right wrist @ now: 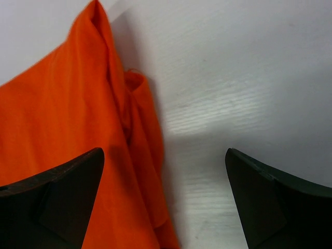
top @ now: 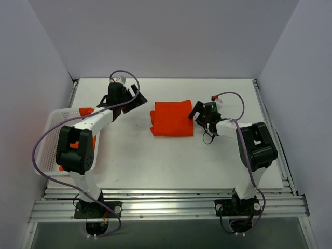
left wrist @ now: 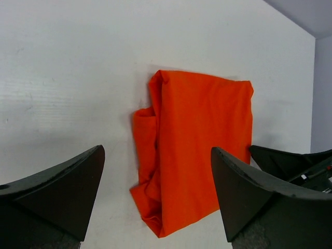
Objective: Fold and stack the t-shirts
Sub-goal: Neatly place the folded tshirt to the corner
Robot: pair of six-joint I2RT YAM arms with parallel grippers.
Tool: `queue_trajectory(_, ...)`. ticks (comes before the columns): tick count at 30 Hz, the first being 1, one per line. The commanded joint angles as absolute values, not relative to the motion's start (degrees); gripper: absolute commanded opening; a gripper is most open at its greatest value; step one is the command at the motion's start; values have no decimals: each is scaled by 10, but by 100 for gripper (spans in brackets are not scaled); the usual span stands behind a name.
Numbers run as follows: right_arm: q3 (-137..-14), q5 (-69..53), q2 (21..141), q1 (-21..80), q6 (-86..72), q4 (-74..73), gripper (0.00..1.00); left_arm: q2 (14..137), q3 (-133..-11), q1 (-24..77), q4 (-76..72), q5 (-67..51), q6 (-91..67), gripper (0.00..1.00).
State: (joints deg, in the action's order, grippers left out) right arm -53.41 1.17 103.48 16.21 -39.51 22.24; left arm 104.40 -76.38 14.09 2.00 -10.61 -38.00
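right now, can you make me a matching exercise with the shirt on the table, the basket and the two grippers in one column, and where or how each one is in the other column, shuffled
Things
1. folded t-shirt
2. basket
3. left gripper
4. right gripper

Places and states
A. open, at the shirt's right edge
B. white, at the left edge of the table
C. orange-red, mid-table between the two grippers
D. open, left of the shirt and apart from it

Pairs: 1-C, 2-B, 3-D, 4-A
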Motion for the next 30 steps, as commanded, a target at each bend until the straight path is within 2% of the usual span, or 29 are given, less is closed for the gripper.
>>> queue_trajectory(1,-527,-45,1071,168,-417,291,98,1015,-739,139,-50,-115,-389,91)
queue_trajectory(8,-547,-36,1127,192,-425,302,96,1013,-735,140,-47,-113,-384,91)
queue_trajectory(10,-548,-40,1137,192,-430,314,91,1012,-732,139,-51,-113,-384,91)
queue_trajectory(13,-552,-59,1162,193,-439,331,74,1011,-728,139,-54,-113,-382,91)
queue_trajectory(14,-560,-69,1177,193,-441,333,63,1012,-727,138,-54,-113,-381,91)
queue_trajectory(16,-568,-76,1190,194,-441,333,51,1013,-726,137,-54,-112,-380,90)
queue_trajectory(17,-574,-78,1198,194,-439,335,3,1013,-725,137,-54,-112,-379,90)
queue_trajectory(18,-578,-68,1200,193,-440,322,0,1013,-723,137,-54,-112,-378,90)
queue_trajectory(23,-648,-7,1189,181,-404,238,0,1011,-717,133,-59,-113,-378,90)
queue_trajectory(30,-846,62,1200,109,-351,64,0,1012,-714,127,-62,-122,-377,90)
